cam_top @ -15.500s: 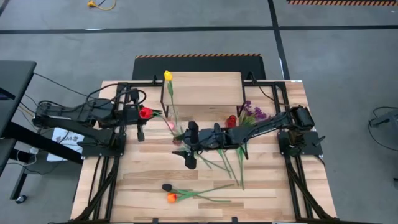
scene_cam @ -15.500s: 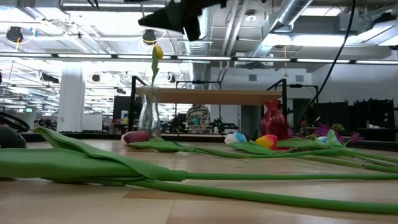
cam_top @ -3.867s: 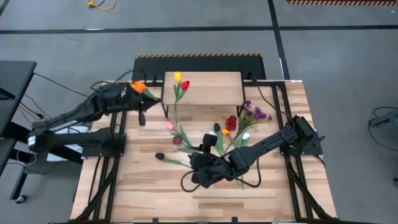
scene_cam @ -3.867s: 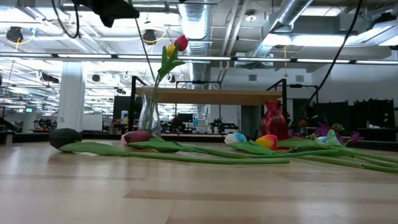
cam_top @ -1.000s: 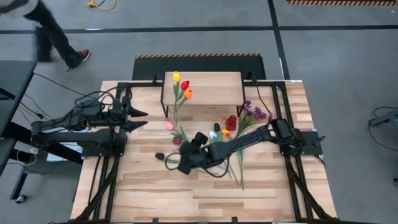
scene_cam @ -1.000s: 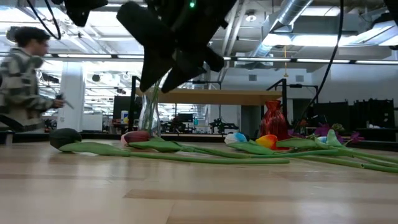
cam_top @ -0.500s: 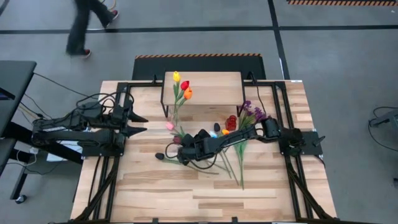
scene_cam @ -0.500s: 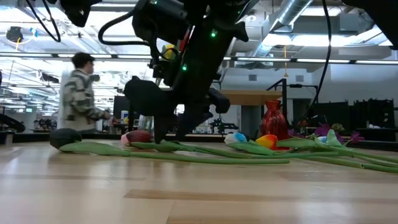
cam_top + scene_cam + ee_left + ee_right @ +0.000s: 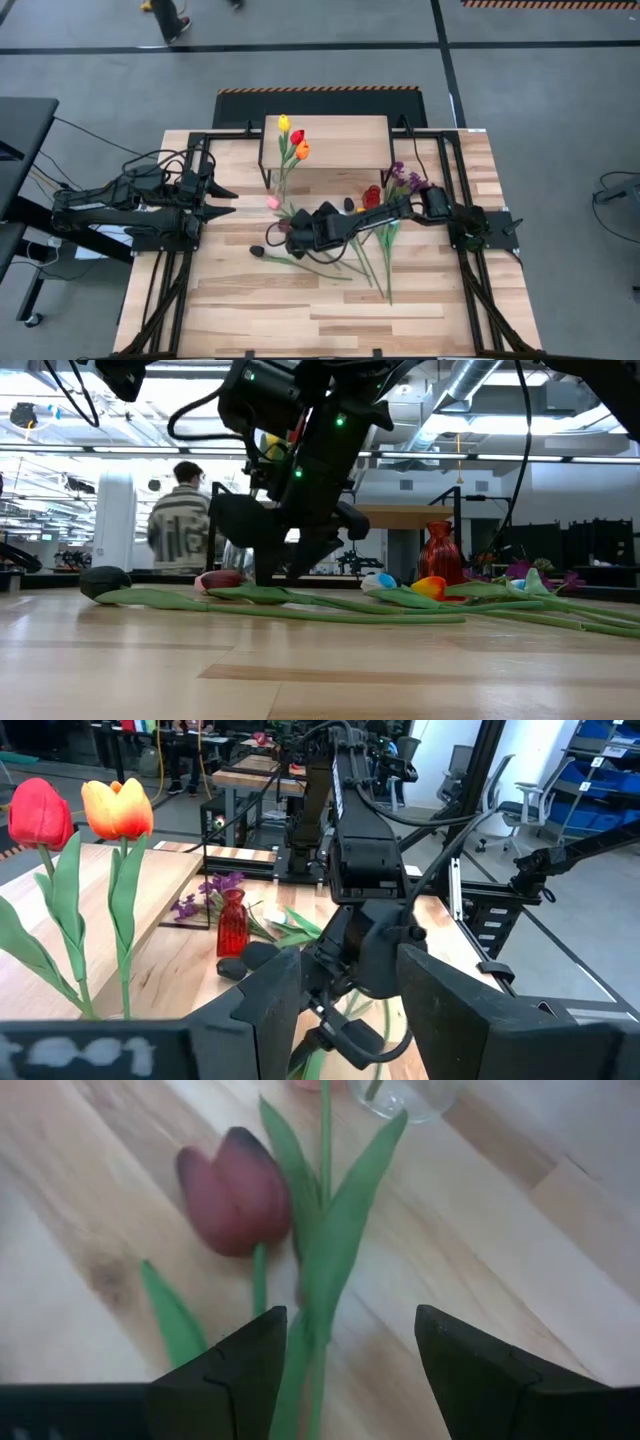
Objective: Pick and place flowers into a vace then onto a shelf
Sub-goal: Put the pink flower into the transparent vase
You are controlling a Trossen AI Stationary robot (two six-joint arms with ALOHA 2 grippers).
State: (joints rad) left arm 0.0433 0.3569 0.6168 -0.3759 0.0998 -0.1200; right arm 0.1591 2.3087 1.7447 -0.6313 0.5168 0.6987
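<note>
A clear glass vase [image 9: 405,1095] stands in front of the light-wood shelf [image 9: 325,140] and holds yellow, red and orange tulips [image 9: 297,138]. More flowers lie on the table. Among them are a dark red tulip [image 9: 235,1200], a black-headed one [image 9: 257,251] and purple sprigs [image 9: 405,183]. My right gripper [image 9: 345,1370] is open, low over the table and slanting down. Its fingers stand on either side of a pink tulip's stem and leaves [image 9: 315,1320]. My left gripper [image 9: 228,196] waits open at the table's left, held high and level.
A small red vase [image 9: 372,196] stands right of the clear one, with several tulip heads around it. Long green stems [image 9: 375,262] trail toward the near edge. The near half of the table [image 9: 320,320] is bare wood. A person walks in the room behind [image 9: 180,530].
My right gripper has come down from well above the table almost to its top. It has also gone toward the far-right, over the dark red tulip by the clear vase, and has stayed open. The red and orange tulips have joined the yellow one in the clear vase, and the black-headed one now lies farther from the near edge. A person has walked across the room behind.
</note>
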